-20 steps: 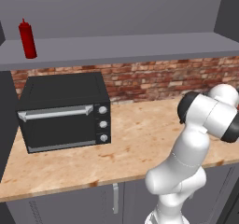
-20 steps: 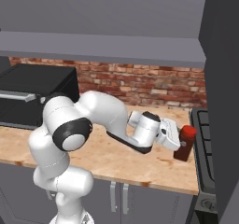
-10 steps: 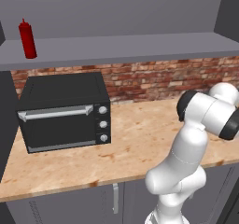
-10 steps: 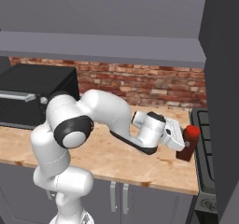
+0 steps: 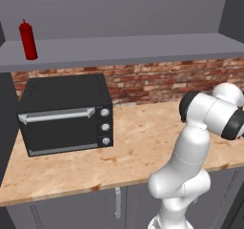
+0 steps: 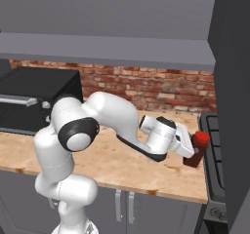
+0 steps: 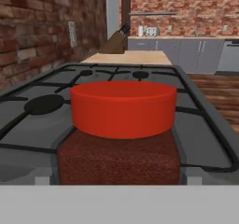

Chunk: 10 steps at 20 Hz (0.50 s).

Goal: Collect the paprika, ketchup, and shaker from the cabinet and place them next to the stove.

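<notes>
One jar: we see the paprika [image 6: 196, 150] upright on the counter [image 6: 122, 165], beside the stove [image 6: 217, 150] at 6 o'clock in the hand view.
Jaws: our gripper [image 6: 191, 147] spread around it.
Shelf: ketchup [image 5: 28, 39] at 10 o'clock.

A long speckled tan wooden counter [image 5: 138, 142] runs across the middle of the left base view, over grey cupboard doors. At its left end sits a black box-shaped toaster oven with silver knobs [image 5: 64, 113]. In the right base view, at the counter's right end, a squarish dark brown-red spice jar with a red cap [image 6: 196, 150] stands upright just beside the black cooktop [image 6: 217, 155]. Above, upper left, a plain grey wall shelf [image 5: 133, 49] carries a slim red squeeze bottle [image 5: 27, 39], upright.
</notes>
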Available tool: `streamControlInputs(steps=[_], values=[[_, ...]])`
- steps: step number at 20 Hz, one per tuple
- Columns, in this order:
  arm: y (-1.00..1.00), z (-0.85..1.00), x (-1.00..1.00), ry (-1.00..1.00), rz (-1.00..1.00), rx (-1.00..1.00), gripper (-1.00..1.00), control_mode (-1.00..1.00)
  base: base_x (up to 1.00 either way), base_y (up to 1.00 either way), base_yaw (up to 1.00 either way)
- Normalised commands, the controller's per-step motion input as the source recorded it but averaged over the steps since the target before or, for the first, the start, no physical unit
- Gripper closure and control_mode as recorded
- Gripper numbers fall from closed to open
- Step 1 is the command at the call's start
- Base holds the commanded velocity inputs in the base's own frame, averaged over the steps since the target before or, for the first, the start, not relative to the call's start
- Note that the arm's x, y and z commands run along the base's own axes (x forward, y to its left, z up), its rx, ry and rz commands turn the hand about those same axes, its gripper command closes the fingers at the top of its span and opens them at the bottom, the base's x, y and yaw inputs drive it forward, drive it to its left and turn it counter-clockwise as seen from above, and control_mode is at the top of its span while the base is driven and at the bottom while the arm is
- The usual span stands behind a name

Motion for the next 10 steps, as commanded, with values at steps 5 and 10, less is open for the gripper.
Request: streamControlInputs(steps=[5,10], values=[[0.19,-0.2,-0.1,-0.04,0.0,0.0,-1.0,-1.0,0.0,0.0,0.0],[0.12,-0.09,-0.22,0.0,0.0,-0.02,-1.0,-1.0,0.0,0.0,0.0]])
